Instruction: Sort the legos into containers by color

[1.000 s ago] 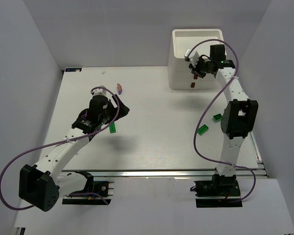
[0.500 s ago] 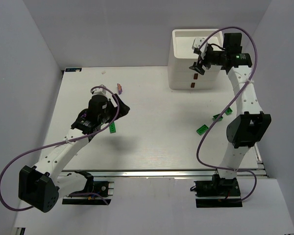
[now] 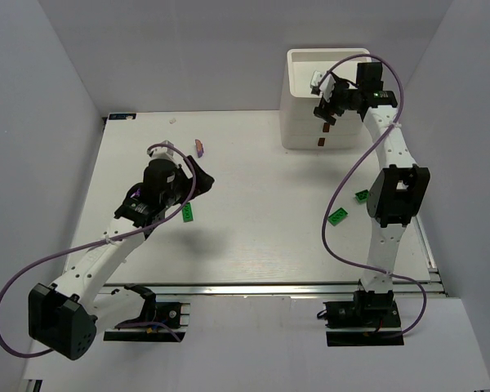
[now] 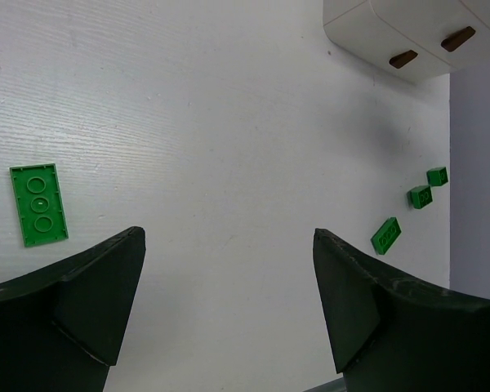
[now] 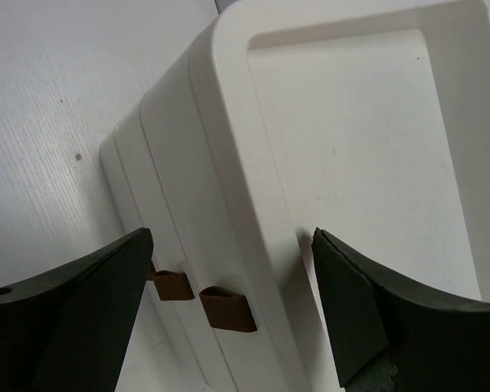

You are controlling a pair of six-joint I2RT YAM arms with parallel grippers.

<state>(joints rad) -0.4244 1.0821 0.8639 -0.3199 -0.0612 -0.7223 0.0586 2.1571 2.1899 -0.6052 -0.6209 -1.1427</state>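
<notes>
The left pincer is hanging wide open over the surface, gripping nothing. Just outside its left finger a flat green plate is lying. Farther ahead and to its right, three small green bricks are lying near one another. Beyond them the white unit is standing. There the right pincer is hovering, likewise spread open and empty, over the front rim of the top tray, with the drawer handles showing below. The legos are looking light, stiff and slick. The thin plate is probably calling for a pinch across its long edges, down at the surface.
</notes>
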